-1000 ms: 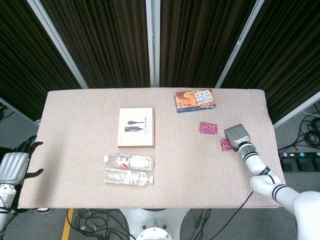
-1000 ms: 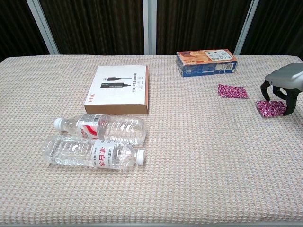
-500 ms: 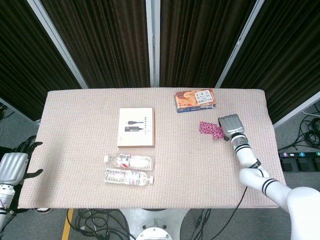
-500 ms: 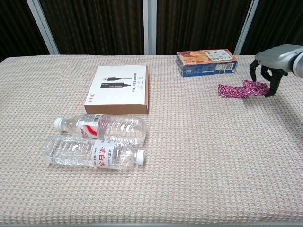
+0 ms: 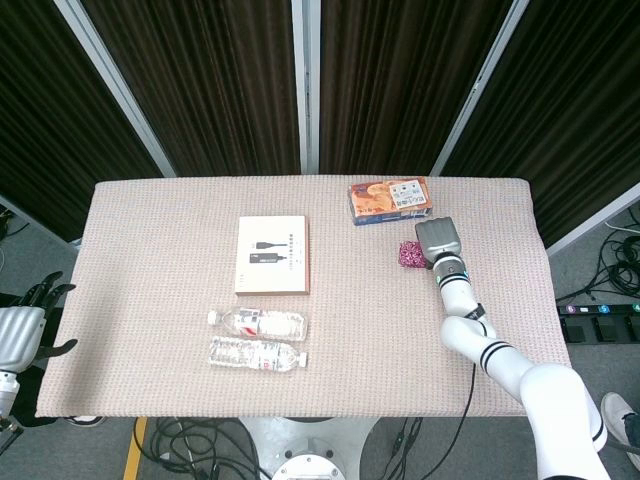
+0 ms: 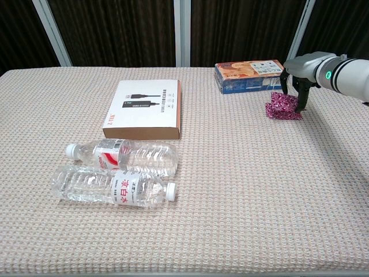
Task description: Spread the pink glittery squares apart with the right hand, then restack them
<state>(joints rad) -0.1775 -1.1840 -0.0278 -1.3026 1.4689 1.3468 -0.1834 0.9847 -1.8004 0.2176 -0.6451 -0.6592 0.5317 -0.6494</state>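
I've got my right hand (image 6: 297,82) over the pink glittery squares (image 6: 281,106), fingers (image 6: 302,98) curled downward with their tips at the top of the pile, one square caught between them and tilted up over the one lying flat on the cloth. From the chest view that is a hold on the upper square, fingers drawn close together rather than spread. In the head view the back of the same hand (image 5: 436,240) covers only the right edge of the pile and most of the pink (image 5: 408,253) shows to its left. Just behind the hand, toward the far edge of the table (image 6: 242,196), sits the orange and blue snack box (image 6: 251,75), near the fingers but apart from them. Well off to the hand's left lies the white box with the cable picture (image 6: 146,108), and nearer the front edge, further left again, two clear water bottles (image 6: 121,168) lie side by side on their sides. My left hand (image 5: 20,330) hangs off the table's left edge, nothing in it, fingers spread and slightly curled.
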